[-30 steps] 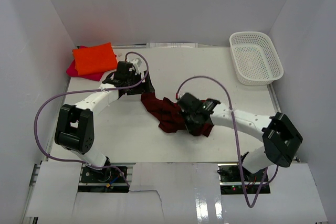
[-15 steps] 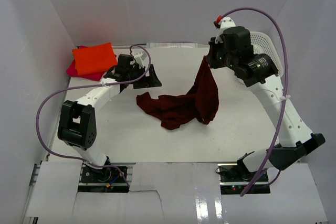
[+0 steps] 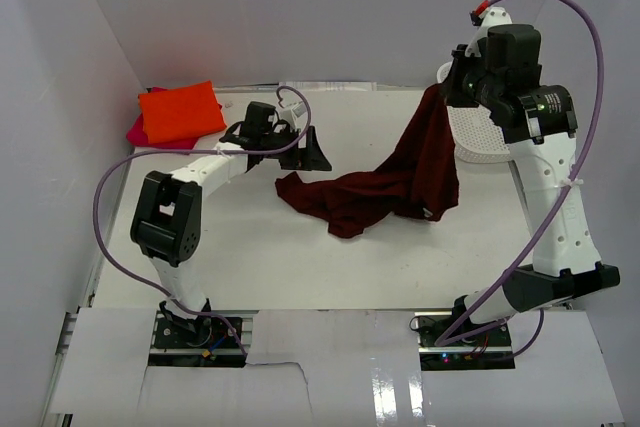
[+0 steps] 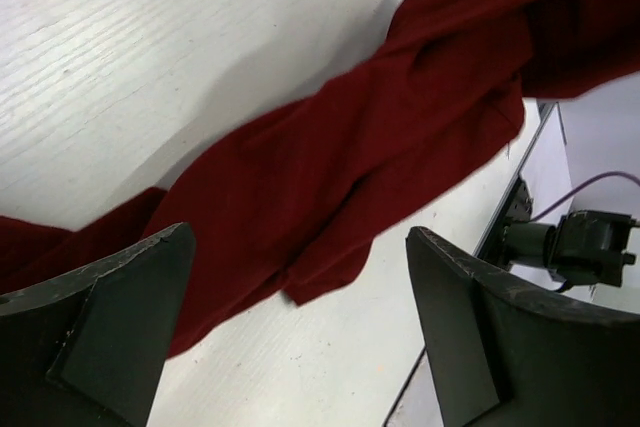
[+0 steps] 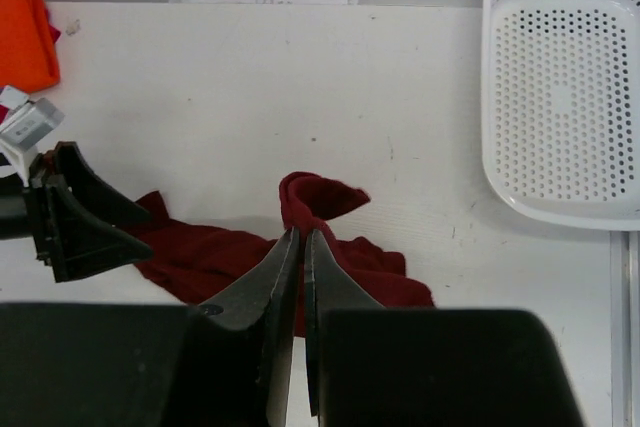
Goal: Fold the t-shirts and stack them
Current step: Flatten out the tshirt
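Note:
A dark maroon t-shirt [image 3: 390, 182] hangs by one end from my right gripper [image 3: 447, 95], which is shut on it high over the table's back right. In the right wrist view the shut fingertips [image 5: 300, 235] pinch a fold of that maroon shirt [image 5: 322, 197]. The rest of the shirt trails left across the table. My left gripper [image 3: 312, 152] stands open and low beside the shirt's left end, holding nothing; its wrist view shows the maroon cloth [image 4: 380, 127] stretched in front of the wide jaws [image 4: 300, 247]. An orange t-shirt [image 3: 180, 110] lies folded on a pink one [image 3: 135, 132] at the back left.
A white mesh basket [image 3: 495, 137] sits at the back right, partly behind the right arm, and shows in the right wrist view as well [image 5: 560, 87]. White walls enclose the table on three sides. Purple cables loop from both arms.
My right arm rose and swung to the back right, lifting one end of the maroon shirt and pulling it out. My left gripper moved right above the table, staying open.

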Robot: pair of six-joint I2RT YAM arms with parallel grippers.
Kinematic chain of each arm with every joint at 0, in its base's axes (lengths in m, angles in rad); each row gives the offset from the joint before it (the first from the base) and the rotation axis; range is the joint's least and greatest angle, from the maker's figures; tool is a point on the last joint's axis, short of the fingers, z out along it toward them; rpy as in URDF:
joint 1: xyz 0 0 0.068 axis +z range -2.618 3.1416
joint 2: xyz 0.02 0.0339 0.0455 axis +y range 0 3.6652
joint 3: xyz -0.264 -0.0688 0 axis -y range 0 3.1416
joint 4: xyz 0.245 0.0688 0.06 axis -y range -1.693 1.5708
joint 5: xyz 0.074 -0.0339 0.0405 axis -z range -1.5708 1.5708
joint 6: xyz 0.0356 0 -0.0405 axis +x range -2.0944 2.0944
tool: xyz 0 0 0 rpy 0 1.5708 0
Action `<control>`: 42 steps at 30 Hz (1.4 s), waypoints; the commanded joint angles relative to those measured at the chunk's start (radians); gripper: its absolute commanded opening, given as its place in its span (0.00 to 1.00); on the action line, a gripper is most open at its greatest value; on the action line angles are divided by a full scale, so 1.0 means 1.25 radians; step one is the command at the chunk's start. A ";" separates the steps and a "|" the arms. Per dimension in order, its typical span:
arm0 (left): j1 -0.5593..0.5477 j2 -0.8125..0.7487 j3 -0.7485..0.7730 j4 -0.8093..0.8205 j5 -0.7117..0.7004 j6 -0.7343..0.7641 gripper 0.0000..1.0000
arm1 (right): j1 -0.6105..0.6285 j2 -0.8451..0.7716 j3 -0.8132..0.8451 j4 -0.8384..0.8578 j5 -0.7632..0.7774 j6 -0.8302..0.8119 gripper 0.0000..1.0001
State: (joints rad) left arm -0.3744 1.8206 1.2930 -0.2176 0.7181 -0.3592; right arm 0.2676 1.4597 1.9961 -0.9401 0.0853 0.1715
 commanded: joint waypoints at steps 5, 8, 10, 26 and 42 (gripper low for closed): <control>-0.028 0.039 0.063 0.002 0.084 0.104 0.96 | -0.003 0.009 0.002 0.008 -0.060 -0.018 0.08; -0.065 0.058 0.080 -0.027 0.065 0.124 0.96 | -0.003 0.015 0.000 0.015 -0.084 -0.017 0.08; -0.097 0.084 0.103 -0.049 0.028 0.136 0.96 | -0.003 0.021 0.007 0.013 -0.088 -0.013 0.08; -0.244 0.099 0.098 -0.120 -0.034 0.143 0.29 | -0.039 -0.045 0.102 0.145 -0.184 0.019 0.08; -0.263 -0.284 -0.032 -0.374 0.062 0.124 0.75 | -0.055 -0.092 0.050 0.242 -0.154 0.058 0.08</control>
State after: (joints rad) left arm -0.7181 1.5997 1.2495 -0.6498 0.9092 -0.1768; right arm 0.2077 1.3392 2.0453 -0.7292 -0.1013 0.2291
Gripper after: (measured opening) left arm 0.735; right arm 0.084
